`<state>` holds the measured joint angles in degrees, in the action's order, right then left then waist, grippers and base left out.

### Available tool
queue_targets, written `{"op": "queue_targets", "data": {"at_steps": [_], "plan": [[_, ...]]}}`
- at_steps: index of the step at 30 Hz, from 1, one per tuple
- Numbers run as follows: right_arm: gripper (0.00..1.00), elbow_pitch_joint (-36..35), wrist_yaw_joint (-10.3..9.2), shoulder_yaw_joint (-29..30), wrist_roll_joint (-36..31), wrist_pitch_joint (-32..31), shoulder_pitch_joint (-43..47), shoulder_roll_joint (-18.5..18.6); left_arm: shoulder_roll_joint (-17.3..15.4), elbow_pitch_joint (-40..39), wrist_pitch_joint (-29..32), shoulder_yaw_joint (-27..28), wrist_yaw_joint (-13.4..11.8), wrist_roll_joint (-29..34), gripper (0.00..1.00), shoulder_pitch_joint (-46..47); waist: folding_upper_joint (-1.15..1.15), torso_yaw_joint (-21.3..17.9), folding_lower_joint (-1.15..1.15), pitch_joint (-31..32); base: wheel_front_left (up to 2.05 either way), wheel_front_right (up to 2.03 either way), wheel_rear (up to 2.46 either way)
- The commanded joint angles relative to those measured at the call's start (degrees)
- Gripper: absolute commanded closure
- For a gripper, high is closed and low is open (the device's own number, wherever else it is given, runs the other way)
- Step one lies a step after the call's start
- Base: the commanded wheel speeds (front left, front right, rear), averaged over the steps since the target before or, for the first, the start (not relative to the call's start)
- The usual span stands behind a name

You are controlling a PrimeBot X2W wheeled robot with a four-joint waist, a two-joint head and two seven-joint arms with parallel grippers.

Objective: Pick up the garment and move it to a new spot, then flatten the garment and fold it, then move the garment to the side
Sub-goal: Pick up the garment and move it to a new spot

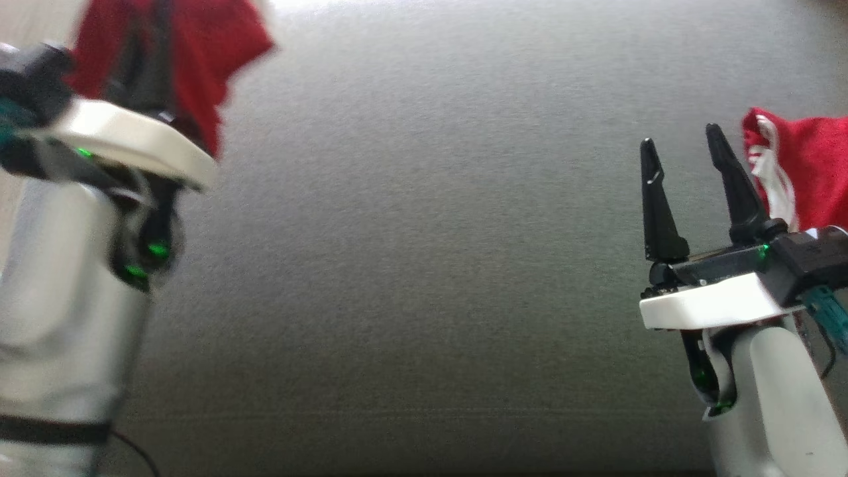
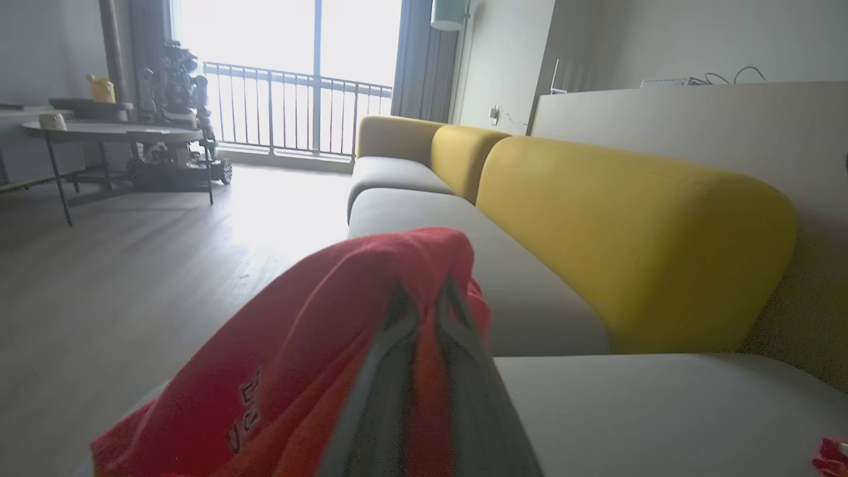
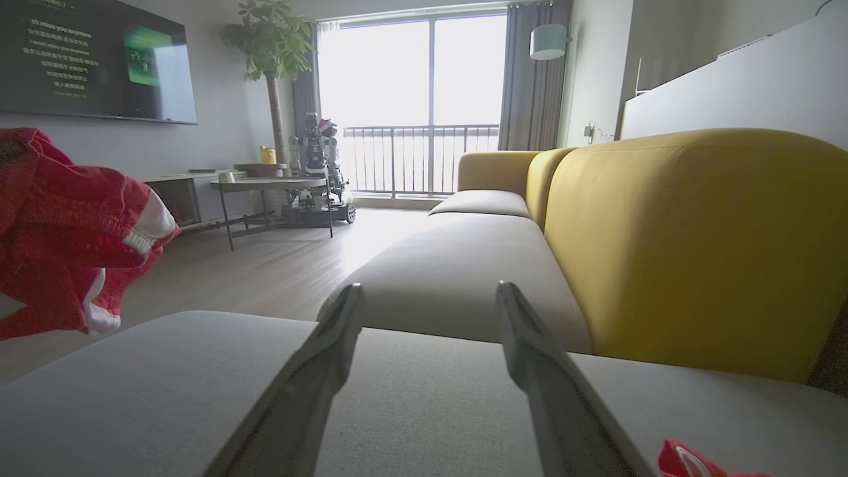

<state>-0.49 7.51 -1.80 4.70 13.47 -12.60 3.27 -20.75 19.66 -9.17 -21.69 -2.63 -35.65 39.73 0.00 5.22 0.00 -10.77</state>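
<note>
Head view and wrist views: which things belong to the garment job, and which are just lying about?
Job: red garment, held in the shut left hand; open right hand; grey sofa seat.
Lying about: round table, potted plant, wall screen, lamp, second red cloth (unsure).

1. We find the left gripper (image 2: 424,291) with its tips buried in the red garment (image 2: 298,358).
2. Our head view smears the left forearm (image 1: 66,311).
3. Another red cloth (image 1: 818,165) runs off the right edge.

A grey sofa seat (image 3: 457,265) with yellow backrests (image 3: 689,238) runs toward a bright balcony window (image 3: 424,99); a round table (image 3: 271,182), potted plant (image 3: 271,40) and wall screen (image 3: 99,59) stand across the wooden floor (image 3: 265,265)
</note>
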Motion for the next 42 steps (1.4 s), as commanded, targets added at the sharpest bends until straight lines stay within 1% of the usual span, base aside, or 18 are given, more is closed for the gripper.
{"op": "queue_targets", "data": {"at_steps": [1, 4, 5, 7, 11, 14, 15, 16, 18, 19, 23, 26, 29, 31, 36, 39, 40, 42], "plan": [[0.0, -1.87, -0.02, -0.71, 0.5, 0.57, -1.25, -0.39, -1.52, -4.58, 1.31, 1.17, -0.92, -0.32, 1.0, 0.26, 0.0, -2.28, 0.0, 1.25, 0.0, 0.0, 0.0], [0.0, -2.23, -0.02, 0.17, 0.7, 0.73, -1.45, -0.39, 0.01, -9.99, 3.9, -1.33, -2.73, 0.1, 1.0, -2.9, 0.0, -4.43, 0.0, 1.54, 0.0, 0.0, 0.0], [0.0, -2.54, -0.02, 0.55, 0.86, 0.82, -1.45, -0.39, 1.38, -12.29, 4.99, -3.01, -4.05, 0.54, 1.0, -4.66, 0.0, -5.76, 0.0, 1.48, 0.0, 0.0, 0.0], [0.0, -2.88, -0.02, 0.67, 0.97, 0.88, -1.41, -0.39, 3.02, -13.17, 5.6, -4.79, -5.17, 1.01, 1.0, -6.19, 0.0, -7.05, 0.0, 1.21, 0.0, 0.0, 0.0], [0.0, -3.58, -0.02, 0.19, 1.5, 1.0, -1.8, -0.39, 7.15, -11.2, 5.37, -8.23, -6.07, 1.27, 1.0, -8.38, 0.0, -9.82, 0.0, -0.07, 0.0, 0.0, 0.0], [0.0, -3.96, -0.02, -0.36, 2.51, 1.17, -2.21, -0.39, 9.68, -6.05, 4.44, -10.37, -6.81, 2.25, 1.0, -8.94, 0.0, -11.75, 0.0, -0.86, 0.0, 0.0, 0.0], [0.0, -3.98, -0.02, -0.62, 2.74, 1.22, -2.23, -0.39, 10.49, -3.99, 4.09, -10.9, -7.15, 2.55, 0.59, -9.02, 0.0, -12.32, 0.0, -1.08, 0.0, 0.0, 0.0], [0.0, -3.97, -0.02, -0.86, 2.98, 1.26, -2.21, -0.39, 11.16, -1.95, 3.73, -11.45, -7.27, 2.88, 0.0, -8.96, 0.0, -12.8, 0.0, -1.29, 0.0, 0.0, 0.0], [0.0, -3.9, -0.02, -1.46, 3.29, 1.33, -2.04, -0.39, 11.96, 1.69, 2.63, -12.59, -7.25, 3.99, 0.0, -8.46, 0.0, -13.51, 0.0, -1.52, 0.0, 0.0, 0.0], [0.0, -3.9, -0.02, -1.46, 3.29, 1.33, -2.04, -0.39, 11.96, 1.69, 2.63, -12.59, -7.25, 3.99, 0.0, -8.46, 0.0, -13.51, 0.0, -1.52, 0.0, 0.0, 0.0], [0.0, -3.63, -0.02, -1.66, 3.34, 1.43, -1.63, -0.39, 13.22, 5.99, 0.18, -12.85, -6.45, 3.94, 0.0, -7.55, 0.0, -13.6, 0.0, -1.38, 0.0, 0.0, 0.0], [0.0, -3.39, -0.02, -1.14, 3.26, 1.47, -1.25, -0.39, 12.63, 6.88, -2.09, -11.77, -6.58, 4.06, 0.0, -6.93, 0.0, -12.7, 0.0, -0.58, 0.0, 0.0, 0.0], [0.0, -3.28, -0.02, -1.16, 2.96, 1.49, -1.05, -0.39, 9.07, 6.22, -4.45, -12.21, -9.44, 9.48, 0.0, -6.0, 0.0, -11.24, 0.0, 0.71, 0.0, 0.0, 0.0], [0.0, -3.22, -0.02, -0.88, 2.71, 1.5, -0.75, -0.39, 8.05, 4.63, -5.11, -10.97, -10.74, 9.98, 0.0, -7.07, 0.0, -9.95, 0.0, 1.71, 0.0, 0.0, 0.0], [0.0, -2.35, -0.02, -1.39, 1.63, 1.51, 0.5, -0.39, 4.11, -1.37, -5.73, -7.62, -12.15, 10.88, 0.0, -11.62, 0.0, -6.27, 0.0, 4.21, 0.0, 0.0, 0.0], [0.0, -1.49, -0.02, -1.76, 1.19, 1.51, 1.86, -0.39, 2.02, -6.95, -5.79, -4.74, -13.11, 12.6, 0.0, -15.49, 0.0, -4.01, 0.0, 5.52, 0.0, 0.0, 0.0], [0.0, -1.34, -0.02, -2.0, 1.28, 1.51, 2.3, -0.39, 1.26, -8.92, -5.8, -3.9, -13.67, 14.06, 0.0, -17.08, 0.0, -3.35, 0.0, 5.9, 0.0, 0.0, 0.0], [0.0, -1.31, -0.02, -2.44, 1.1, 1.51, 3.16, -0.39, -0.97, -12.42, -5.81, -3.51, -15.56, 19.86, 0.0, -20.29, 0.0, -2.34, 0.0, 6.61, 0.0, 0.0, 0.0]]}}
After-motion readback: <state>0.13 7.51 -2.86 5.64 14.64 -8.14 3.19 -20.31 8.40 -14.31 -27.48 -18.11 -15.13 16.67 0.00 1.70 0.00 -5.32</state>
